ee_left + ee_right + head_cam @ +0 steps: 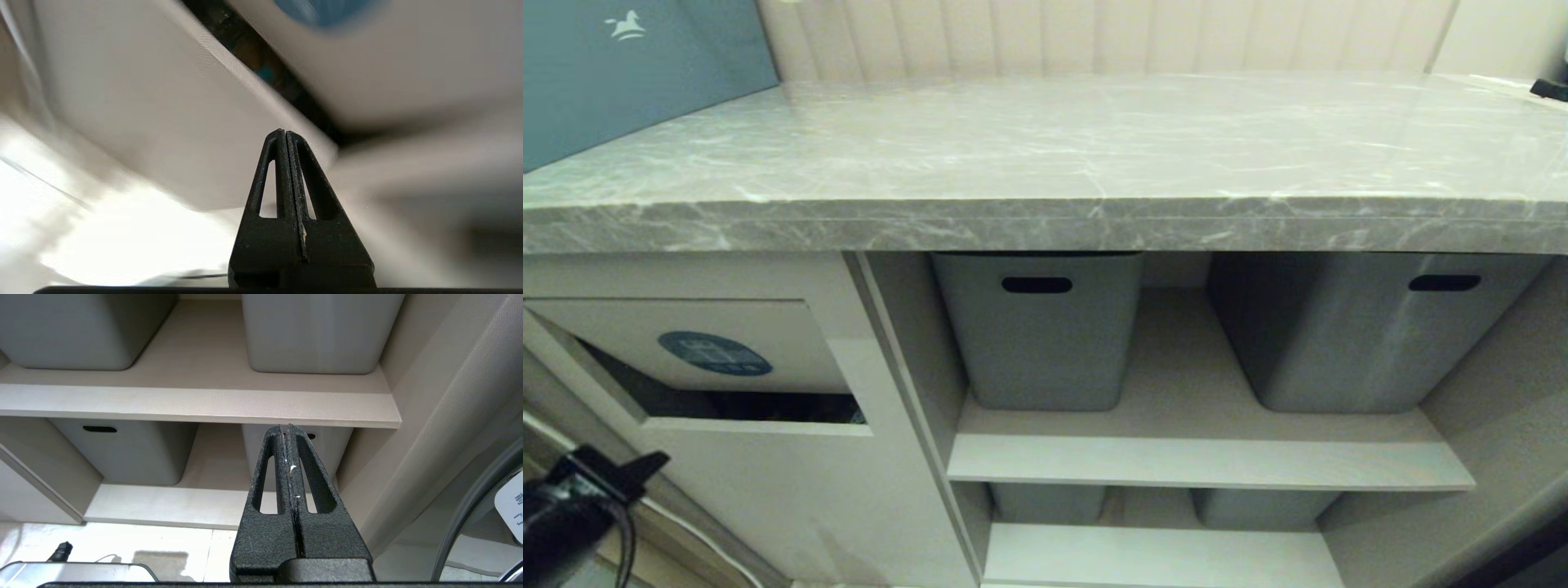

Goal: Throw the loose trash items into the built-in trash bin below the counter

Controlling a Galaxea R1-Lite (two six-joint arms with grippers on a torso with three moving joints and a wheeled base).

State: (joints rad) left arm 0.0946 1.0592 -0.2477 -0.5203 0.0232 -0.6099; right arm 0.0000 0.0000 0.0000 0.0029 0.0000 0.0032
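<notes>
Bottles, the loose trash of the task, show in none of the three views; the middle of the marble-patterned counter (1045,147) lies bare in the head view. Below its thick front edge, on the robot's left, the built-in trash bin (698,347) has its beige flap tilted inward, leaving a dark slot under the round blue-grey sticker (715,353). The left gripper (625,474) sits low at the left corner, below and apart from that slot. To the right, two grey tubs with slot handles (1039,327) stand on a beige shelf (1201,465), and more tubs stand below it. From the left wrist camera the left gripper (284,132) has its fingers pressed together with nothing between them; beyond it the blurred bin flap (408,69) and the dark opening (261,65) slant across, with what may be a bit of rubbish inside, though the blur leaves that unsure. From the right wrist camera the right gripper (287,428) is likewise closed and empty, pointing at the open shelving, where the lower tubs (126,451) stand under the shelf edge (196,404).
</notes>
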